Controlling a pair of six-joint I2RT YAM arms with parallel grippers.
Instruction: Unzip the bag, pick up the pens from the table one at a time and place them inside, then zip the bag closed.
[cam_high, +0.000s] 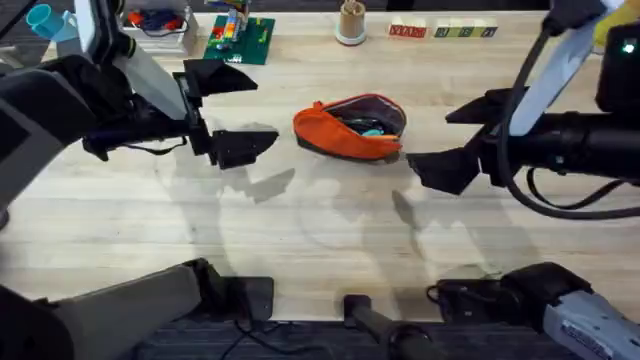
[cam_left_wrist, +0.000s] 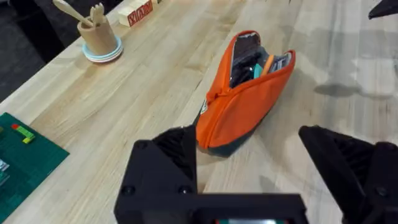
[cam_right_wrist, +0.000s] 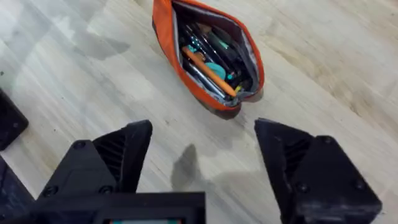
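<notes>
Orange bag (cam_high: 350, 128) between both grippers

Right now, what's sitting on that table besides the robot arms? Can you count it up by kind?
Orange pencil bag, unzipped, with pens inside: 1
Green brick baseplate with bricks on it: 1
Cup holding wooden utensils, on a small plate: 1
Row of lettered blocks: 1
Light-blue mug: 1
White box with red and blue things in it: 1
Total: at least 6 kinds of thing. The pens inside the bag overlap too much to count.

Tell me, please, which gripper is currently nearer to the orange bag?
Right, narrowly. The right gripper sits just off the bag's right end, fingers open; the left gripper hangs open a little farther off its left end.
</notes>
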